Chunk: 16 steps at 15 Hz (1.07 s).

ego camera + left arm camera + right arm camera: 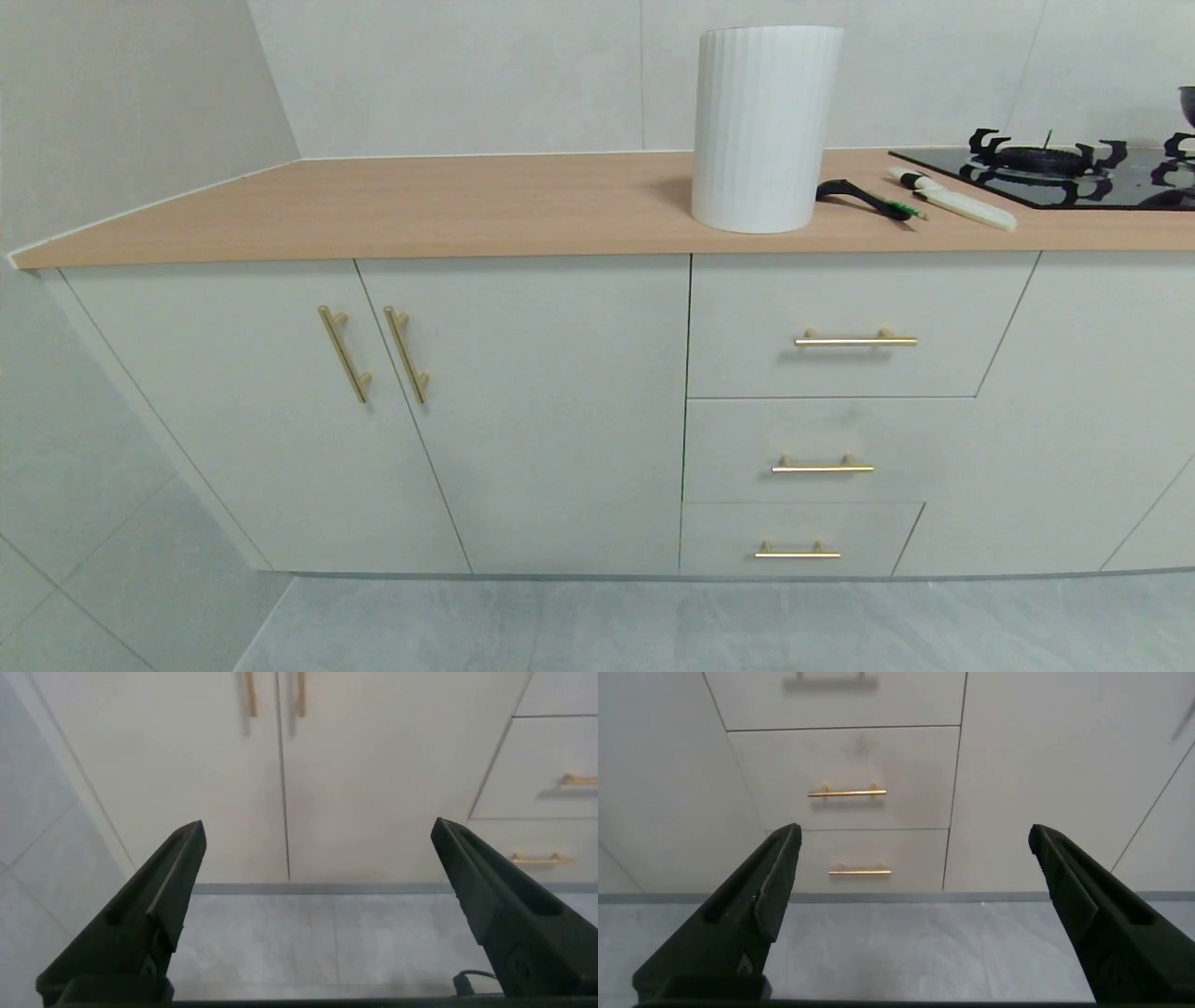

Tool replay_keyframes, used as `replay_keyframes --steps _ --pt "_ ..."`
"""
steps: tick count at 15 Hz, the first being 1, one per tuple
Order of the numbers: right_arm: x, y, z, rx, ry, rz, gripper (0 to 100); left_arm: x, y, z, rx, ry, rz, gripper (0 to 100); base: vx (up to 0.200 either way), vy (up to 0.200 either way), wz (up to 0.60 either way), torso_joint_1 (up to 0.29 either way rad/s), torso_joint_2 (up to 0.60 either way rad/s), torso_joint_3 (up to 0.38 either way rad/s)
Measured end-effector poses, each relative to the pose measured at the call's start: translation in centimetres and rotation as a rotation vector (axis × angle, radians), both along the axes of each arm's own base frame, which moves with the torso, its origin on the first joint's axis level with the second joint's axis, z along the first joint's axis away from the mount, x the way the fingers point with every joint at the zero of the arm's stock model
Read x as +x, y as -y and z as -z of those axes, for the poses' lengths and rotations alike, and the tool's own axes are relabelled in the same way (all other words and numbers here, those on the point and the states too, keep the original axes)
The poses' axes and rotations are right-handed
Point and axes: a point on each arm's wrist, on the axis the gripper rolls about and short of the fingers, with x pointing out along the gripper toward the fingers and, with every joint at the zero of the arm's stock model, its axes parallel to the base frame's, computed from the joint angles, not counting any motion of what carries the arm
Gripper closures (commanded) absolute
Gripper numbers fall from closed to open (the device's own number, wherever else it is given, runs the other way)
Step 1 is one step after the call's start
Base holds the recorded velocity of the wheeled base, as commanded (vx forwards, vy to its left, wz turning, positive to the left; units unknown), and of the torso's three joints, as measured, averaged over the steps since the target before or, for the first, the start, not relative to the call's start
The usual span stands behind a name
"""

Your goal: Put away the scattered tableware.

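Note:
On the wooden countertop point(420, 205) stands a tall white ribbed holder point(764, 126). Just right of it lie a black-handled utensil with a green tip point(866, 200) and a white-bladed knife with a black band point(952, 199). My left gripper point(318, 835) is open, low down and facing the double cabinet doors point(280, 765) near the floor. My right gripper point(915, 838) is open too, facing the lower drawers point(848, 791). Nothing is between either pair of fingers.
A black gas hob point(1074, 173) sits at the right end of the counter. Below are double doors with gold handles point(373, 355) and a stack of three drawers point(854, 341). Grey tiled floor point(597, 625) lies in front of the cabinets.

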Motion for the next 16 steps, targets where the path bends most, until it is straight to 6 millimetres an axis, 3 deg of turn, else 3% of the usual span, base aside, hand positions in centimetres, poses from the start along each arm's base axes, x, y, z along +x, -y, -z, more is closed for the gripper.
replay_keyframes --steps 3,8,14,16 --pt "0.0 0.0 -0.01 0.0 0.001 0.0 0 0.0 0.0 0.0 0.0 0.0 0.0 0 0.0 0.0 0.0 0.0 0.0 0.0" --pt "0.0 0.0 -0.02 0.0 0.001 0.0 0 0.0 0.0 0.01 0.0 0.0 0.001 0 0.2 0.0 0.0 0.002 0.0 0.002" --pt "0.0 0.0 -0.02 0.0 0.001 0.0 0 0.0 0.0 0.01 0.001 0.0 0.001 0 0.0 0.0 0.0 0.0 0.0 0.0" --pt "0.01 0.0 -0.02 -0.001 0.001 0.0 0 0.0 0.0 0.01 0.0 0.0 0.001 0 0.0 0.0 -0.6 0.005 0.01 0.005"
